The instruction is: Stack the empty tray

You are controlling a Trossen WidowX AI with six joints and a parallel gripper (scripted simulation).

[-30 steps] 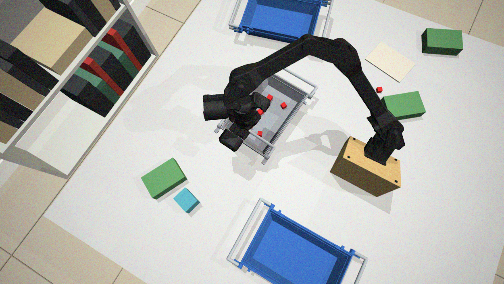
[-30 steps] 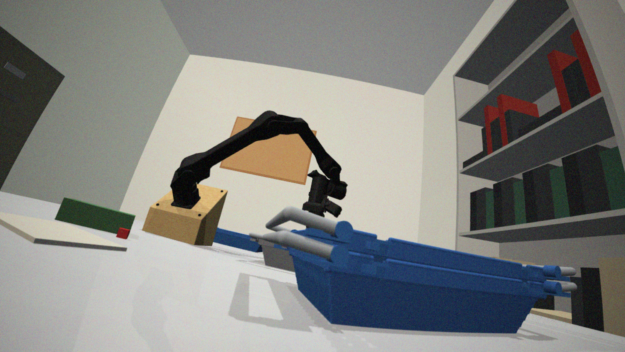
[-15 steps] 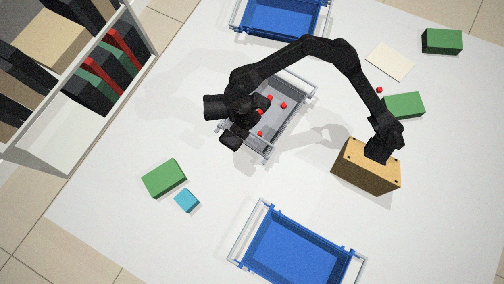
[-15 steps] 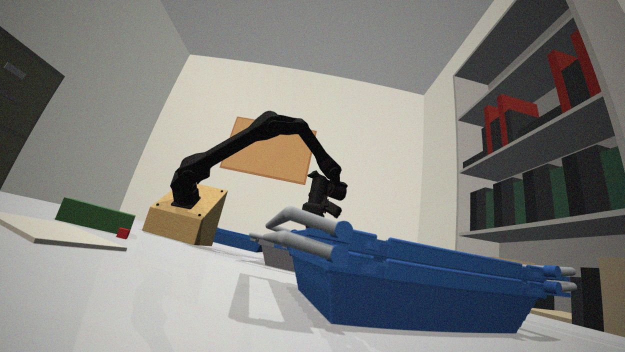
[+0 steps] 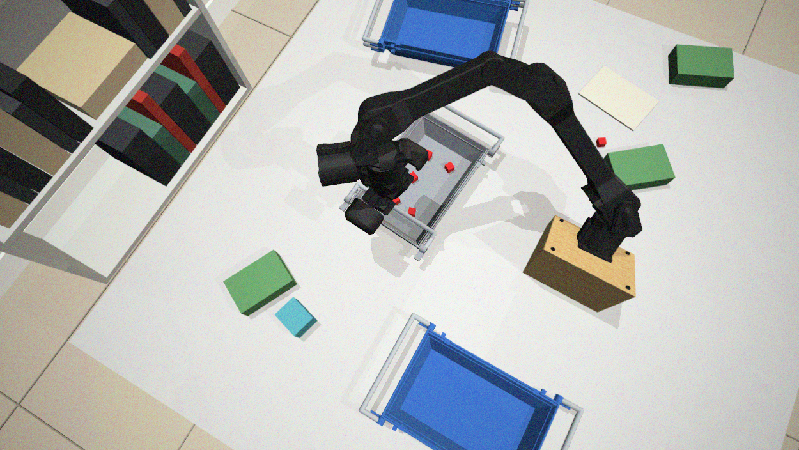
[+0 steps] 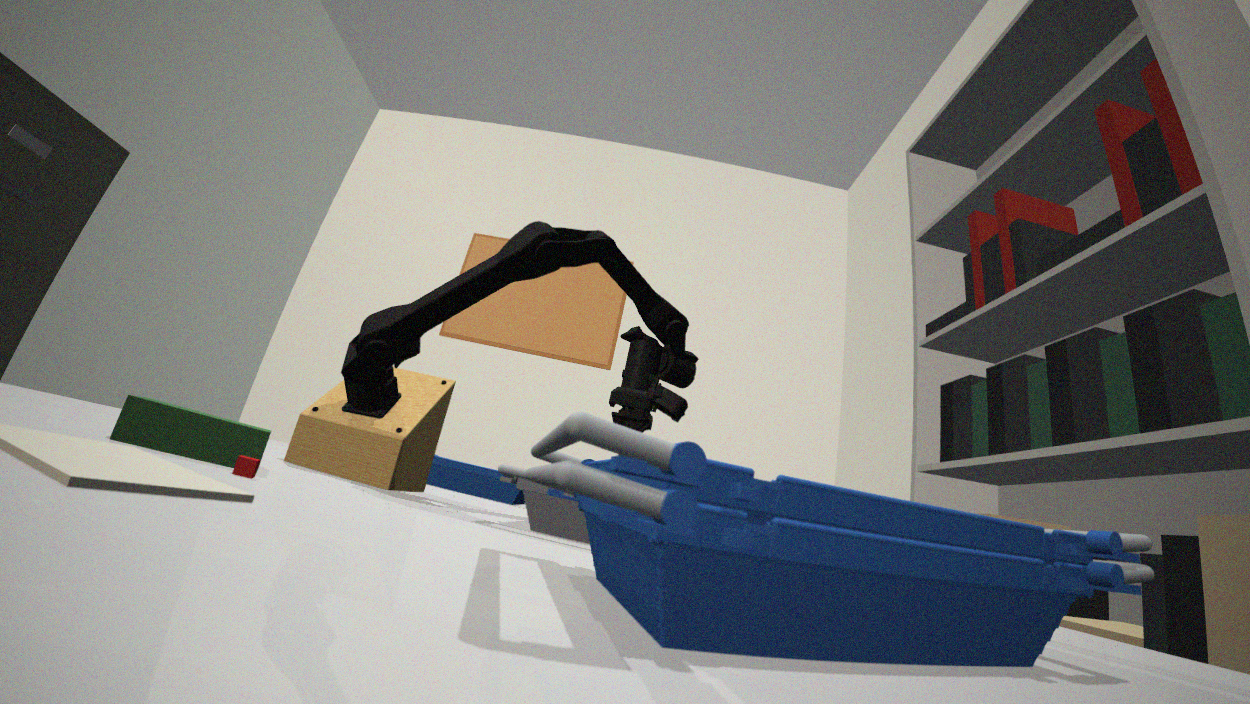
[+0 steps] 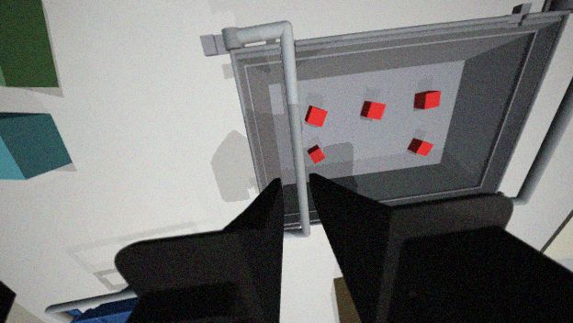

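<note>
The grey loaded tray (image 5: 447,133) (image 6: 555,515) (image 7: 487,105) holds several red blocks (image 5: 449,167) (image 7: 427,99). One wire bar (image 5: 413,221) (image 7: 291,92) lies inward across its top, near one end. The other bar (image 5: 475,123) (image 7: 548,147) is swung out past the opposite end. My gripper (image 5: 388,196) (image 7: 295,182) is above the inward bar, fingers pointing down and slightly open. The bar shows in the fingertip gap, ungripped; whether the tips reach down to it cannot be told. A single empty blue tray (image 5: 458,391) (image 7: 107,313) stands apart, bars swung out.
Two stacked blue trays (image 5: 447,31) (image 6: 831,585) stand at the opposite side. Green blocks (image 5: 259,282) (image 5: 640,167) (image 5: 700,66), a teal block (image 5: 293,316) (image 7: 41,147), a cream plate (image 5: 617,98) and a loose red cube (image 5: 601,142) lie around. A shelf (image 5: 94,212) borders the table.
</note>
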